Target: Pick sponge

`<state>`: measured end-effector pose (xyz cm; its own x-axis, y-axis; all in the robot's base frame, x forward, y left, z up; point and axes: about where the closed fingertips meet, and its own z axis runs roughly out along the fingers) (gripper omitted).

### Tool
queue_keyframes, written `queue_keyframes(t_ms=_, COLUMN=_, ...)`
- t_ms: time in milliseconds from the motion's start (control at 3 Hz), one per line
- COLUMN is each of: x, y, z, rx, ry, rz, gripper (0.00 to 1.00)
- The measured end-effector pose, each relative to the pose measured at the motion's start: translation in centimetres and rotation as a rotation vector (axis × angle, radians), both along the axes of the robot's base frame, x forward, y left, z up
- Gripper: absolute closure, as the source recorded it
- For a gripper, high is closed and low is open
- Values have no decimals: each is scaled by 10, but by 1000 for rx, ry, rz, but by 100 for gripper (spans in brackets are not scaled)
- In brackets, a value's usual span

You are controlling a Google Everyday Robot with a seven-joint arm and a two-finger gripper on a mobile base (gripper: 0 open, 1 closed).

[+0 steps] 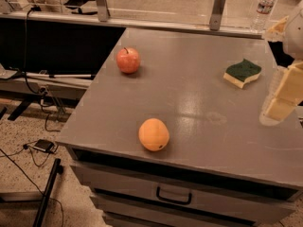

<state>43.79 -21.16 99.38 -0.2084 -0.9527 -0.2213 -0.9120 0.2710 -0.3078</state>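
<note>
The small flat sponge of pale yellow foam with a dark green scouring top (243, 73) lies on the grey metal table (189, 108), far right. The cream blocky hand (284, 93) hangs just beside it, at the picture's right edge; it is open

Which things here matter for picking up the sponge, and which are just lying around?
Job: flat pale-yellow foam sponge with dark green top; cream end effector, at the right edge.
Lying about: red apple; round orange fruit; clear plastic water bottle.
</note>
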Motion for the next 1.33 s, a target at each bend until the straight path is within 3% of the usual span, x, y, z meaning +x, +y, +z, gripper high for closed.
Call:
queue_keyframes(t_ms=667, x=0, y=9, z=-7, rx=14, ry=6, rz=27, gripper=0)
queue_keyframes(t_ms=1000, x=-3, y=31, z=-25, rx=22, ry=22, rz=86, gripper=0)
queue_keyframes(t_ms=1333, x=2, y=28, z=-29, rx=19, ry=25, rz=78, gripper=0)
